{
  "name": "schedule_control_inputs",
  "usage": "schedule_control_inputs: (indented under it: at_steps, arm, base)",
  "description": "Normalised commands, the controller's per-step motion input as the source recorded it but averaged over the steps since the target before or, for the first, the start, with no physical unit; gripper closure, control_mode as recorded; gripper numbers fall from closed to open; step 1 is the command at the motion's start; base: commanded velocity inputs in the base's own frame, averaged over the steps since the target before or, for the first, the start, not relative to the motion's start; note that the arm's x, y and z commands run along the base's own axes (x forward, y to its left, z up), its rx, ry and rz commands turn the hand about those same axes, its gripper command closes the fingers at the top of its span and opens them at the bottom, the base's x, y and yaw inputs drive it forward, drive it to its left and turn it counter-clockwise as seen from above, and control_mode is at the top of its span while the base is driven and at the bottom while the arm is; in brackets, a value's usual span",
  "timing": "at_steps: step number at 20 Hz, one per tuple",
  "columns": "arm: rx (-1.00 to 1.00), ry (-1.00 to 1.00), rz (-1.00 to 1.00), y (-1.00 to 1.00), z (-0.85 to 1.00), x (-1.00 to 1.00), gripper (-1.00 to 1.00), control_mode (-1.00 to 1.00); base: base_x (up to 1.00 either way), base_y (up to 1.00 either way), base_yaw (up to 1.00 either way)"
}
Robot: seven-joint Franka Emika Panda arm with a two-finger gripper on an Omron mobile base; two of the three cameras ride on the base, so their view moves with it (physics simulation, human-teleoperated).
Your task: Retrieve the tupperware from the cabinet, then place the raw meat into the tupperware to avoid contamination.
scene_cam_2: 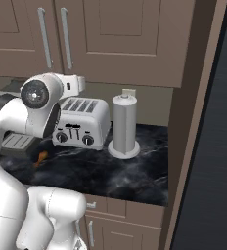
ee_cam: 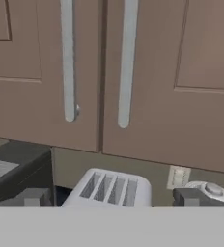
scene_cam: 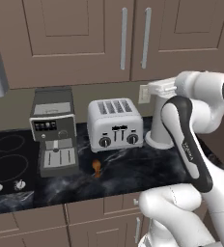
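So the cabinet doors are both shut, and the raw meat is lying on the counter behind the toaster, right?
Not quite. The cabinet doors are both shut, but the raw meat lies on the counter in front of the toaster, not behind it, as the left base view shows.

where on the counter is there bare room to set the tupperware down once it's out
Free: the dark counter in front of the toaster and grey cylinder, toward the front edge. A narrower strip lies left of the raw meat. Crowded: the back row, where the coffee machine, toaster and cylinder stand side by side.
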Motion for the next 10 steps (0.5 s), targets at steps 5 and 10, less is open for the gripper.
schedule_control_inputs:
  at_steps: [5, 10]
  arm:
    - [0.04, -0.13, 0.00, 0.00, 0.25, 0.00, -1.00, -1.00]
    - [0.03, -0.14, 0.00, 0.00, 0.20, 0.00, -1.00, -1.00]
  base:
    - [0.00, 0.00, 0.00]
    - [0.00, 0.00, 0.00]
